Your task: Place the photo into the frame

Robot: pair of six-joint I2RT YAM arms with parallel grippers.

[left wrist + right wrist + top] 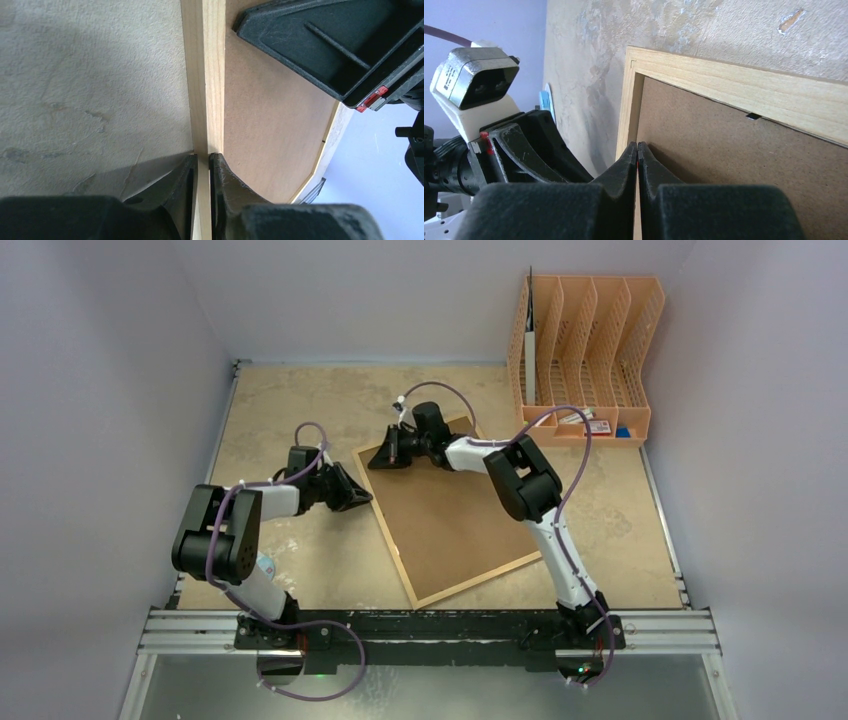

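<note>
Frame [455, 520] lies back-up, tilted, centre of top view. Left gripper [202, 157] slightly open at its wood border [210, 75], left edge. Right gripper [637, 145] pinched closed at upper-left corner, nothing seen btwn tips. Likely stiff, light, glass-fragile; hold by border. Photo not in view.

The frame [455, 515] is seen lying back side up on the surface [290, 400], roughly mid-picture in the top view. It's turned at an angle so one corner points toward the upper edge. A brown fibreboard back [270, 115] is shown, ringed by a thin light-wood border [205, 75]. The left-side border is at the slightly open fingers of the left end effector [202, 159]. In the right wrist view a small dark tab [753, 116] can be made out at the border's inner edge.
</note>
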